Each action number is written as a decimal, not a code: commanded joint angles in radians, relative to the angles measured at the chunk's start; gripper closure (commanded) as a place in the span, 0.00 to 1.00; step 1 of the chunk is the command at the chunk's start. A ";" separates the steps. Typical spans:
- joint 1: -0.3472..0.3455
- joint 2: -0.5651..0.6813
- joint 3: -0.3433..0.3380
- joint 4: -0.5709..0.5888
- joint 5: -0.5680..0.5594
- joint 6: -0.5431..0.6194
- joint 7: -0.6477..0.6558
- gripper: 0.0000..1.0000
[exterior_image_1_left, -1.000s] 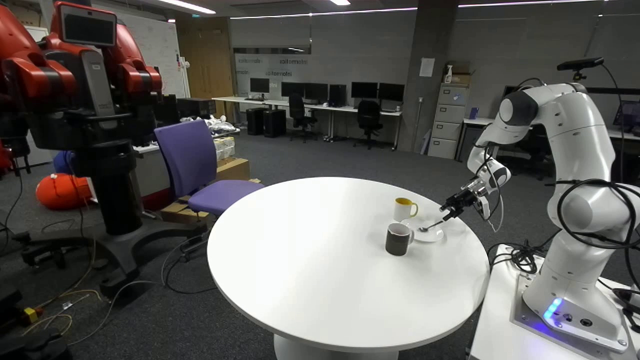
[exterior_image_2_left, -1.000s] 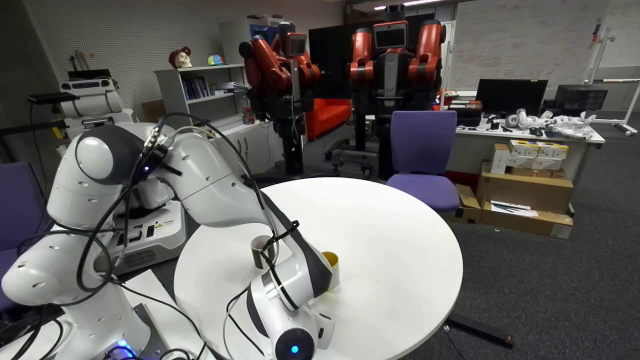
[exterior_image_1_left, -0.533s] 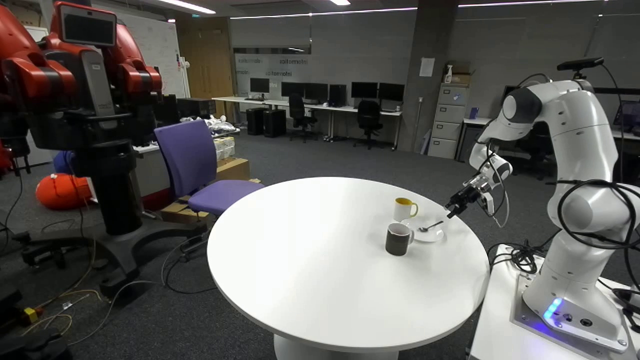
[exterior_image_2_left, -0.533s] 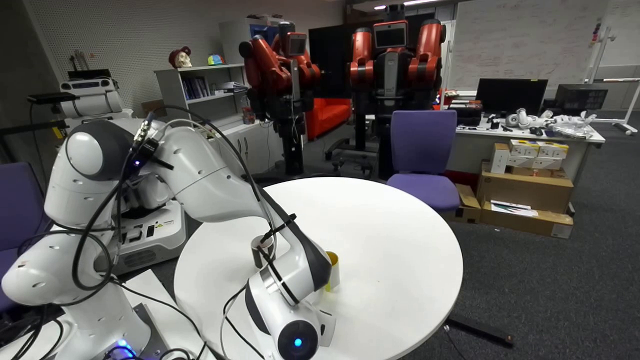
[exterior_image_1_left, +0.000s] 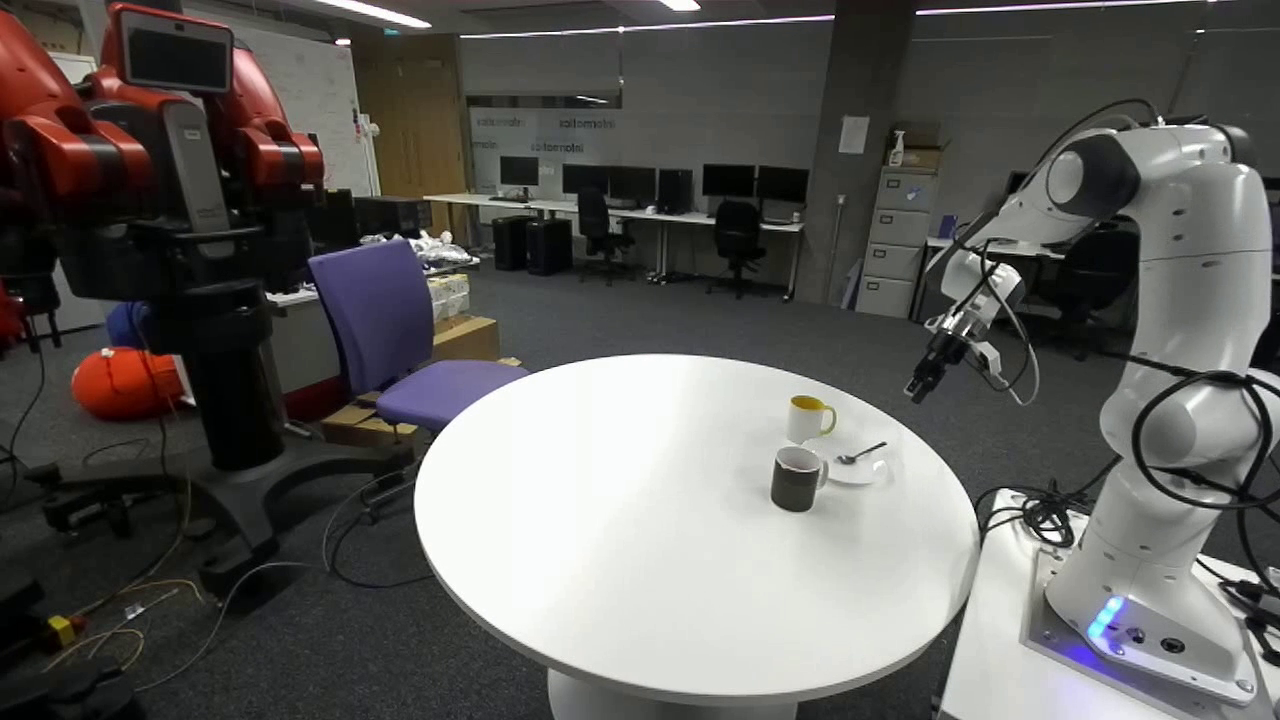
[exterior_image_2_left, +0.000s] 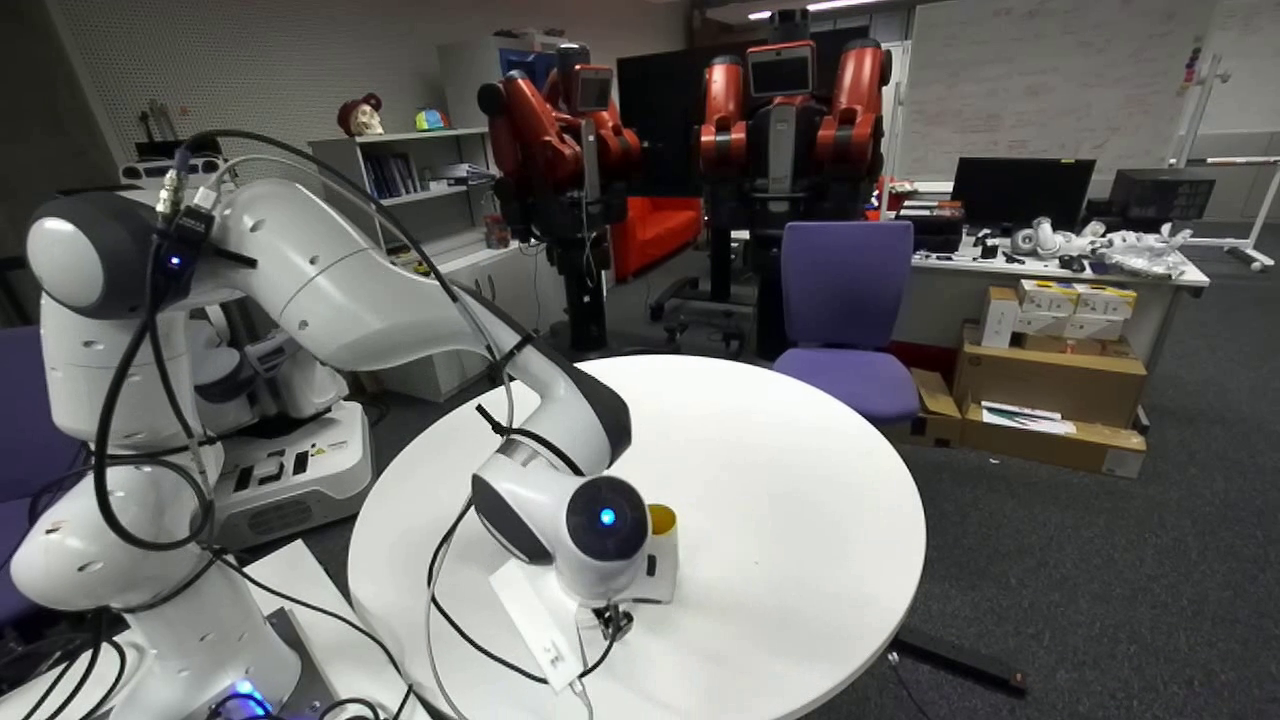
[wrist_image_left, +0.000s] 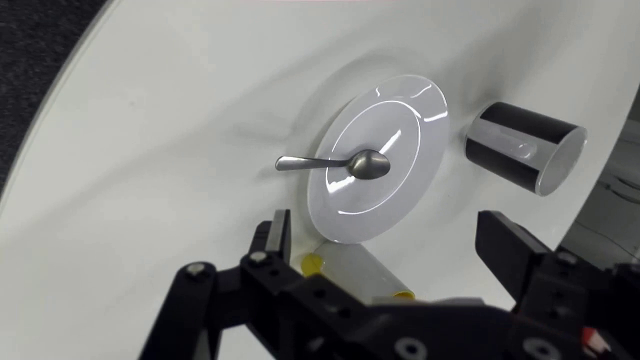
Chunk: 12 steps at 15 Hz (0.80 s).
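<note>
I see the black end effector (wrist_image_left: 384, 224) gaping, empty. The silver metal spoon (wrist_image_left: 359, 164) lies on the round white plate (wrist_image_left: 433, 137), handle toward nine o'clock in the wrist view: likely light, stiff, slippery, best pinched mid-handle.

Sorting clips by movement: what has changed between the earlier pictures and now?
The black two-fingered gripper has moved up and away from the silver metal spoon resting on the glossy round white plate; its jaws stand open, and nothing was visibly grasped or released. Unchanged: spoon, plate, the black-and-white cylindrical mug, and the white mug with yellow interior and handle.
</note>
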 joint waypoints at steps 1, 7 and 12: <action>0.086 -0.205 -0.001 -0.124 -0.223 0.116 0.135 0.00; 0.169 -0.465 0.057 -0.225 -0.529 0.184 0.358 0.00; 0.211 -0.646 0.102 -0.263 -0.667 0.149 0.515 0.00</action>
